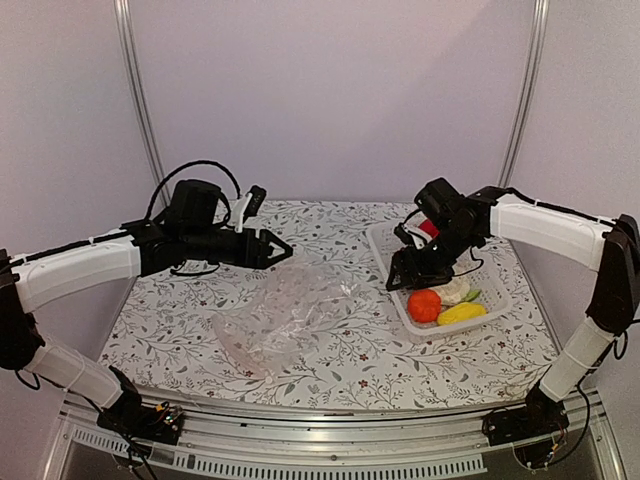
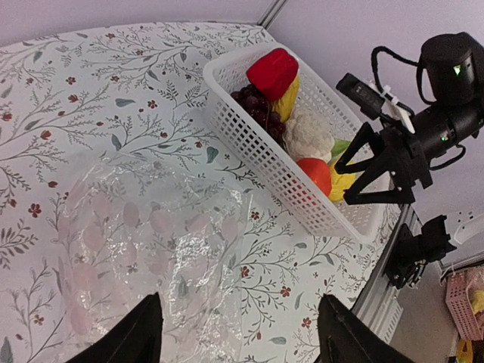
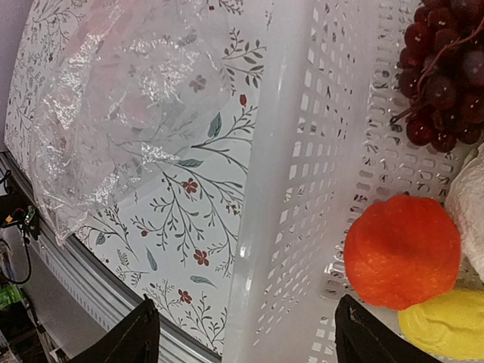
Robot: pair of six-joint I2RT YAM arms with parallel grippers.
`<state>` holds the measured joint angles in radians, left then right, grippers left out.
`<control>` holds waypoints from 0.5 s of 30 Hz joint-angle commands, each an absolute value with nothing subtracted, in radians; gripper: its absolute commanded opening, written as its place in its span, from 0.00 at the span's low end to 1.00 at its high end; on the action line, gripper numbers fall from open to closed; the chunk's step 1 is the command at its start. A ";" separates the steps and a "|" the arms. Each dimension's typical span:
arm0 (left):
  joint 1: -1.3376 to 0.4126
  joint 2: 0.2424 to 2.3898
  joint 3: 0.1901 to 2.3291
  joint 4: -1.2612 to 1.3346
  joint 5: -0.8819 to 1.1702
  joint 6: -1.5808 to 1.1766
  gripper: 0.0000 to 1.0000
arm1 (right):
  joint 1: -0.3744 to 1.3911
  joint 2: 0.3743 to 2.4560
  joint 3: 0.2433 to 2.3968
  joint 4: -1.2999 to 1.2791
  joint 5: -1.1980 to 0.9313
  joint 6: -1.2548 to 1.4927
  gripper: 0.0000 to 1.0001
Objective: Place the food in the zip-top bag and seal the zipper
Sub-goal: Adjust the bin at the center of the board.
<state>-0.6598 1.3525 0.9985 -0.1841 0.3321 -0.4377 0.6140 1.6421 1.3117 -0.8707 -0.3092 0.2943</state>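
The food sits in the white mesh basket [image 2: 265, 144] on the right of the worktop [image 1: 180, 330]: the red pepper [image 2: 272, 72] and grape bunch [image 3: 442, 83] at the far end, the cauliflower [image 2: 306, 134] in the middle, the orange fruit [image 1: 424, 305] and a yellow piece [image 1: 461, 313] nearest you. None of it is in the zip-top bag [image 1: 285, 315], which lies crumpled and flat just left of the basket; you cannot make out its zipper or which edge is the mouth. Your right pincer [image 1: 408, 277] hangs spread wide and empty over the basket's left wall, close to the orange fruit. Its wrist view puts that wall between the fingers, so a straight descent could land one finger on the rim and shove or tip the basket. The fruit is round and bumpy-looking, and an off-centre squeeze may squirt it out. Your left pincer [image 1: 283, 251] is also wide and empty, above the bag's far edge. With no mouth held open, anything you carry over would likely land on top of the plastic and roll off.
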 commanded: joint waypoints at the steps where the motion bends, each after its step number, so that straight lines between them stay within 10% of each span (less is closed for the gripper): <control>1: -0.672 1.346 1.010 -0.215 0.313 -0.434 0.70 | 0.542 1.630 1.455 -0.930 -0.215 0.259 0.78; 15: -0.672 1.318 1.027 -0.315 0.236 -0.433 0.70 | 0.298 1.728 1.528 -0.878 0.151 0.214 0.78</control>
<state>-0.6609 1.3521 1.0008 -0.2607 0.2718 -0.4419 0.3042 1.6703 1.5154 -0.8661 -0.0109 0.2317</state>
